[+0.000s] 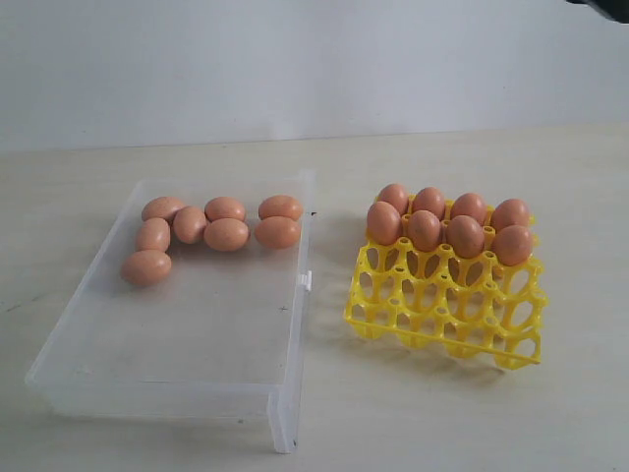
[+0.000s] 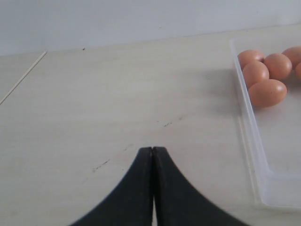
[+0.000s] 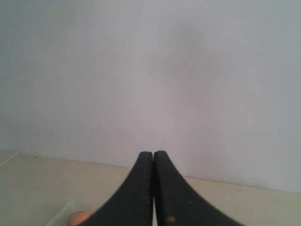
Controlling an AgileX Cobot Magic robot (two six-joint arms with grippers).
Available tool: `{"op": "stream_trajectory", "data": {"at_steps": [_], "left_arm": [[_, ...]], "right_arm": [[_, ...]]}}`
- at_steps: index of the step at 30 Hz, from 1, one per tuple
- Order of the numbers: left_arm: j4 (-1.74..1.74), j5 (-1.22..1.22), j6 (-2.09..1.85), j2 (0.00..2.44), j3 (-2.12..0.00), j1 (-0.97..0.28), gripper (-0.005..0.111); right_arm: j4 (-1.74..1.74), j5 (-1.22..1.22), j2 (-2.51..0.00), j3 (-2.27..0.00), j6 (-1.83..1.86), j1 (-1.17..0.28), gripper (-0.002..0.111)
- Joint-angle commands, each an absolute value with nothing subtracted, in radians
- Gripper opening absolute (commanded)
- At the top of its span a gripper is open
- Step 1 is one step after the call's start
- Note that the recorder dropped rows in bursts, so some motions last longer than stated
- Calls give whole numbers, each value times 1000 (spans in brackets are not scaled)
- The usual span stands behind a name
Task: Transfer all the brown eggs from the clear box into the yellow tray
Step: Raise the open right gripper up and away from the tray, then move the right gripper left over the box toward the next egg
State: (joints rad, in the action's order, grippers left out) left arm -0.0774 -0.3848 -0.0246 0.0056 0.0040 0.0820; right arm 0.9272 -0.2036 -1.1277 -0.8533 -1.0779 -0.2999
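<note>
Several brown eggs [image 1: 226, 234] lie loose at the far end of the clear box [image 1: 167, 344] on the left of the exterior view. The yellow tray [image 1: 442, 305] to its right holds several more brown eggs [image 1: 465, 236] in its two far rows; the near rows are bare lattice. My left gripper [image 2: 153, 149] is shut with nothing in it, over bare table beside the box wall [image 2: 251, 136], with a few eggs [image 2: 267, 92] in sight. My right gripper [image 3: 153, 153] is shut and empty, raised and facing the wall; one egg [image 3: 78, 218] peeks in at the frame's edge. Neither gripper shows in the exterior view.
A pale wooden table [image 1: 393, 413] carries everything, backed by a white wall [image 1: 314, 59]. A small latch tab [image 1: 306, 281] juts from the box toward the tray. A dark part of an arm [image 1: 604, 8] shows at the exterior view's top right corner.
</note>
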Motion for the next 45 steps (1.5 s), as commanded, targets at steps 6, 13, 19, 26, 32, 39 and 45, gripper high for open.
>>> {"op": "stream_trajectory", "data": {"at_steps": [6, 13, 19, 26, 32, 39, 45], "left_arm": [[-71, -379, -23, 0, 0, 76, 0], [-71, -379, -23, 0, 0, 76, 0], [-71, -379, -23, 0, 0, 76, 0], [-71, -379, -23, 0, 0, 76, 0], [-71, -379, -23, 0, 0, 76, 0], [-71, -379, -23, 0, 0, 76, 0], [-71, -379, -23, 0, 0, 76, 0]], "right_arm": [[836, -159, -1259, -903, -898, -424, 0], [355, -82, -1271, -903, -360, -436, 0], [227, -9, -1271, -933, -212, -436, 0], [227, 0, -1271, -950, -201, -436, 0], [-206, 17, -1284, -950, 275, -436, 0], [-282, 36, -1294, -964, 360, -436, 0], [-175, 57, -1323, -965, 228, -448, 0]]}}
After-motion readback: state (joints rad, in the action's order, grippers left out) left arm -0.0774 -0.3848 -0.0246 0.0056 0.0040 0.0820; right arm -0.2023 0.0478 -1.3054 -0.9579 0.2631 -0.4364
